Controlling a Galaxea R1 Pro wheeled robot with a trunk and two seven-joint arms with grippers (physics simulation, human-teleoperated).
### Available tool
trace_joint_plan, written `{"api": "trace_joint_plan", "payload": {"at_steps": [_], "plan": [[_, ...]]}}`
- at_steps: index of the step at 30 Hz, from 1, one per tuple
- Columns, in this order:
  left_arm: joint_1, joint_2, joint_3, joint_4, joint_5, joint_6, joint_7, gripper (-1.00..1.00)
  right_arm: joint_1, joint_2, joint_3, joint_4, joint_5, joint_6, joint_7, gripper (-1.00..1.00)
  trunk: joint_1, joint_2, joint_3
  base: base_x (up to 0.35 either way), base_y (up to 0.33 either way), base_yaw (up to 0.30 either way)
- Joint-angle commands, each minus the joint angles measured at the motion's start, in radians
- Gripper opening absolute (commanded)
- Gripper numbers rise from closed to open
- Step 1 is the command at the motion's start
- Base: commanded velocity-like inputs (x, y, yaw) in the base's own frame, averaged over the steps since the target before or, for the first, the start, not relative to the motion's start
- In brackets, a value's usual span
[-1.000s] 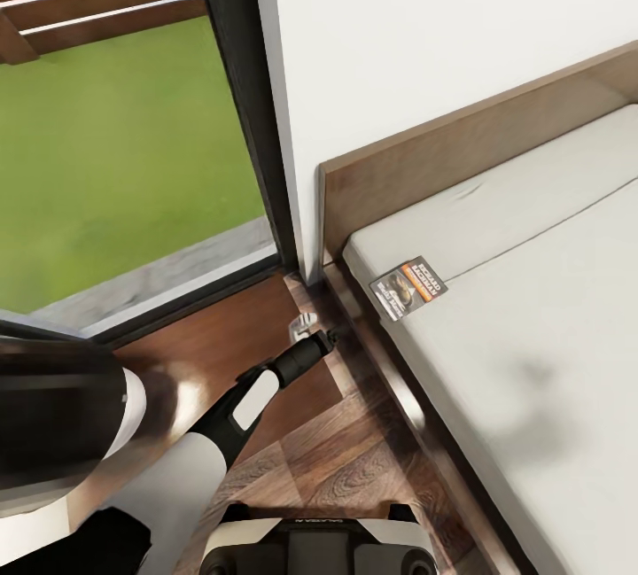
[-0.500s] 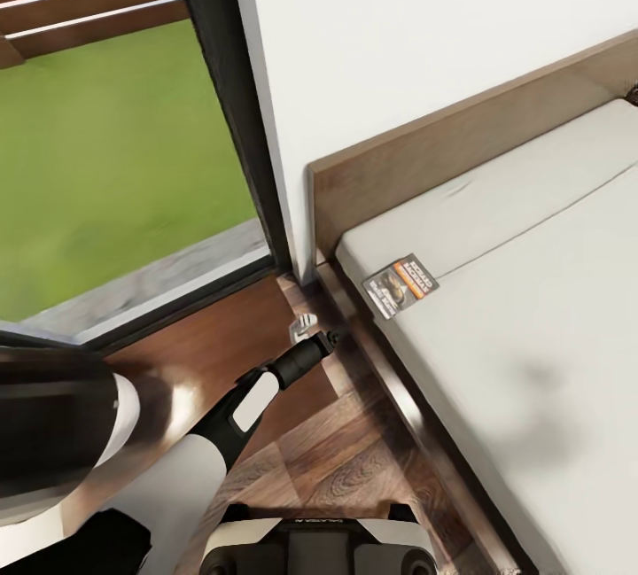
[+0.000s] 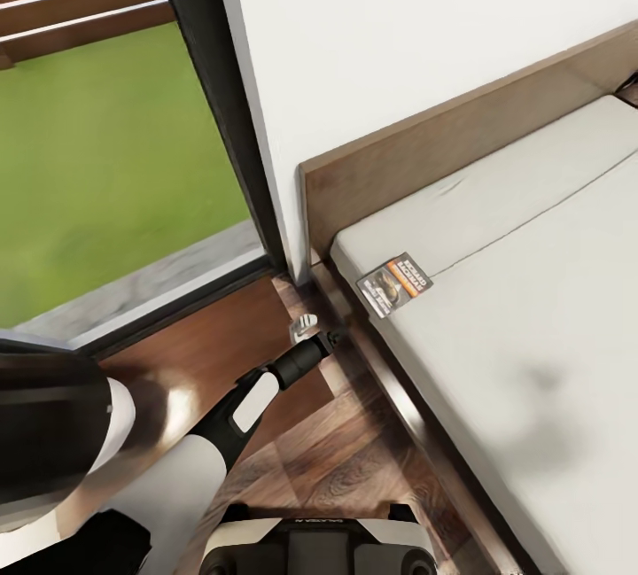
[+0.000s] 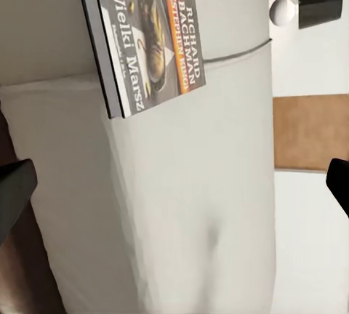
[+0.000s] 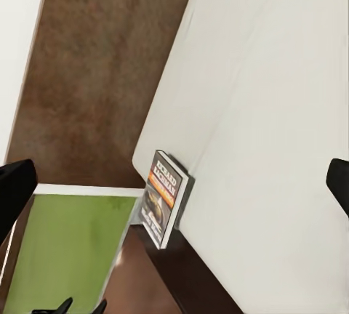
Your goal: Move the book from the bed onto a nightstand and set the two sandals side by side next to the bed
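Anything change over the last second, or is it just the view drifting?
Mostly the view: the whole scene has slid left in the head view, so the camera turned or the base moved. The book lies where it did, near the corner of the bed. The left hand keeps its pose above the floor, holding nothing.

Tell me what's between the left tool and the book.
In the head view, only the bed's dark wooden side rail separates the left tool from the book.

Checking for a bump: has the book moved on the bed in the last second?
No. The book keeps its spot at the bed's corner, beside the mattress seam; the whole view slid left, so the camera turned.
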Motion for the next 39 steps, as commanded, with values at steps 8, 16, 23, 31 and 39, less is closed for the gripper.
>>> {"api": "trace_joint_plan", "payload": {"at_steps": [8,16,23,31,39], "plan": [[0.001,0.0,0.0,-0.003,0.011,0.01,-0.006,1.0,-0.002,-0.006,0.002,0.001,-0.002,0.011,0.004,1.0,0.0,-0.001,-0.001,0.0,0.0,-0.236],[0.002,0.0,0.0,-0.005,0.014,0.01,-0.007,1.0,-0.002,-0.025,0.0,-0.013,-0.002,-0.008,-0.007,1.0,0.0,-0.001,-0.001,0.0,0.0,-0.039],[0.003,0.0,0.0,-0.005,0.015,0.01,-0.007,1.0,-0.002,-0.036,0.002,-0.002,-0.002,-0.087,-0.004,1.0,0.0,-0.001,-0.001,0.0,0.0,-0.006],[0.003,0.0,0.001,-0.005,0.017,0.011,-0.007,1.0,-0.002,-0.034,0.004,0.001,-0.002,-0.101,-0.002,1.0,0.0,-0.001,-0.001,0.0,0.0,-0.231],[0.003,0.0,0.002,-0.006,0.017,0.012,-0.008,1.0,-0.002,-0.034,0.004,0.002,-0.002,-0.102,0.0,1.0,0.0,-0.001,0.0,0.0,0.0,-0.23]]}}
